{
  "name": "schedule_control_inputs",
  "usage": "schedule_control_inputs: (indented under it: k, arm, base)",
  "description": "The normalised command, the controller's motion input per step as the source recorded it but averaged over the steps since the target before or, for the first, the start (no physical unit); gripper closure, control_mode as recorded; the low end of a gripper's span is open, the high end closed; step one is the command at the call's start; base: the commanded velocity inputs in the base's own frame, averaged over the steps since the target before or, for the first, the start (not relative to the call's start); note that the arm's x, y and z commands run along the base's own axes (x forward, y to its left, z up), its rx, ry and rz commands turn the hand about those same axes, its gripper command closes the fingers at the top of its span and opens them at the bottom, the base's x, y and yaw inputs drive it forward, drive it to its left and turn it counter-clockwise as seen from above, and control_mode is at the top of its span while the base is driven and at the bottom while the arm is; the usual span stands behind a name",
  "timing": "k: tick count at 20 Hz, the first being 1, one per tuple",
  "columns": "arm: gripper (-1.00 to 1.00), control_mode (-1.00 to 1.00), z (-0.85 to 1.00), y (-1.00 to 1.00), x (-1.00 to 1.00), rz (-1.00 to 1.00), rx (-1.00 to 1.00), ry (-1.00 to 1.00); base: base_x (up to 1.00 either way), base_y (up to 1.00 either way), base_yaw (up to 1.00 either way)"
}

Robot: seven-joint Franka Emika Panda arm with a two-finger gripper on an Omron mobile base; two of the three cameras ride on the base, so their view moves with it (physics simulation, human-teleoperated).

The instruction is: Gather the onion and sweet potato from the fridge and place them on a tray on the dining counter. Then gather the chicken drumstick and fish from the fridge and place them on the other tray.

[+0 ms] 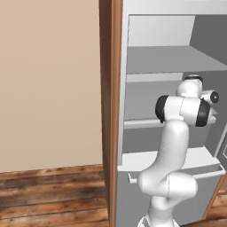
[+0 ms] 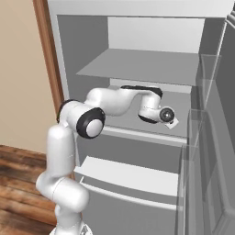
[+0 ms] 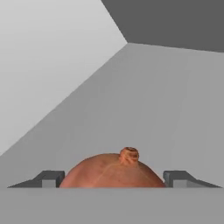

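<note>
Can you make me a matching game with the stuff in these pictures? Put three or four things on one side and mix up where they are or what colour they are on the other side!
Things:
1. round orange-brown onion
2. two-finger gripper
3. tall silver fridge with white inside and grey shelves
4. wooden plank floor

Descriptions:
A. door open, white arm reaching inside
B. brown, lying below the beige wall
C. sitting between the two dark finger tips
D. open, one tip on each side of the round thing

Pairs: 1-C, 2-D, 3-A, 4-B
</note>
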Motion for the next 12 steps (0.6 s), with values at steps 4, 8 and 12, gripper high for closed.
schedule_control_inputs:
  k: [4, 8, 12]
  arm:
    - [1.0, -1.0, 0.54, 0.05, -0.26, 0.0, 0.0, 0.06]
    - [1.0, -1.0, 0.76, 0.31, -0.64, 0.0, 0.0, 0.28]
    - [1.0, -1.0, 0.66, 0.51, -0.88, 0.04, -0.02, 0.17]
  base:
    - [0.0, 0.0, 0.0]
    - [0.0, 0.0, 0.0]
    - [0.0, 0.0, 0.0]
